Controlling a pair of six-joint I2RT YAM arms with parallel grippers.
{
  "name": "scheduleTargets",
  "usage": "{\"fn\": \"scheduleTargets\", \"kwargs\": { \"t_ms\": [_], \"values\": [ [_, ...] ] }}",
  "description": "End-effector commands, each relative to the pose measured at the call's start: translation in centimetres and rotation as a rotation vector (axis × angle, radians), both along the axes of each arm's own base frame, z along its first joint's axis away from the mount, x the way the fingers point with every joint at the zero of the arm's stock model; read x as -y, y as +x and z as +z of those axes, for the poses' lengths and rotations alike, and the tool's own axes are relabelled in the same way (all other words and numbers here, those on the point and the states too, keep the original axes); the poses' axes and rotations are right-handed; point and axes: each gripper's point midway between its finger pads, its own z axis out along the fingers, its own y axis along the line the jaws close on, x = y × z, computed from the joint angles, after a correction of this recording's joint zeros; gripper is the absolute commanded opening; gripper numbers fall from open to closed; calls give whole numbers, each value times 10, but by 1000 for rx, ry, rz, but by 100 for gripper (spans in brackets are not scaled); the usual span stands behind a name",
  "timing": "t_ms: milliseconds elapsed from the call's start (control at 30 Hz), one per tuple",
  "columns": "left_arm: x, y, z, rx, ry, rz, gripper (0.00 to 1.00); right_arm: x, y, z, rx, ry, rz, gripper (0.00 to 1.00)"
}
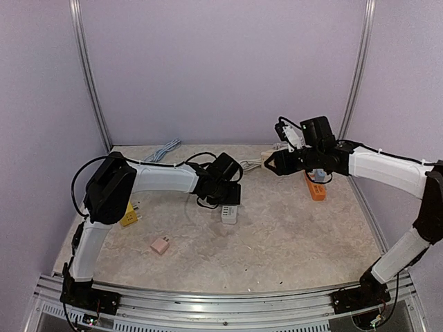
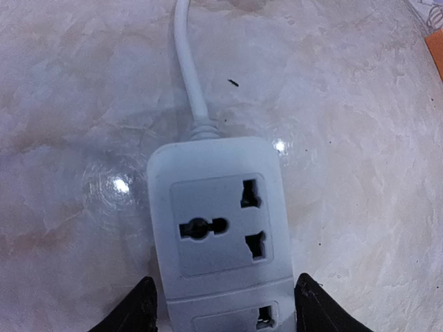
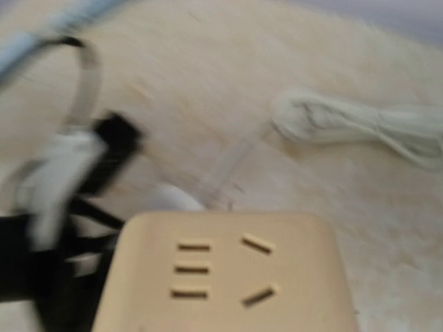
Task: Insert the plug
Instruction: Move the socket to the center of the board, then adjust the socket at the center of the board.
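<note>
A white power strip (image 2: 218, 228) lies flat on the marble table, its cord running away from me; from above the white power strip (image 1: 229, 214) sits near the middle. My left gripper (image 2: 223, 304) is down over it and open. Its black fingertips (image 2: 138, 308) stand on either side of the strip, with a thin gap on the left. My right gripper (image 1: 271, 163) hangs above the table's far right, shut on a beige plug (image 3: 228, 277). Only the plug's slotted face shows, blurred. Its prongs and my right fingers are hidden in the right wrist view.
An orange power strip (image 1: 315, 187) lies under the right arm. A yellow adapter (image 1: 129, 216) and a pink one (image 1: 160, 245) sit at the left front. A grey cable (image 1: 163, 150) and a bundled white cord (image 3: 360, 124) lie near the back wall.
</note>
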Motion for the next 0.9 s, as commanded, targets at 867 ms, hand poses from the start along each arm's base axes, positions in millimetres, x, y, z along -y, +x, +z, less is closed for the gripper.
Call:
{"fn": "scheduleTargets", "kwargs": {
  "t_ms": [867],
  "values": [
    [-77,-78,79,48,-91,49,99,15,222,-167,-105,-310,-233,0]
  ]
}}
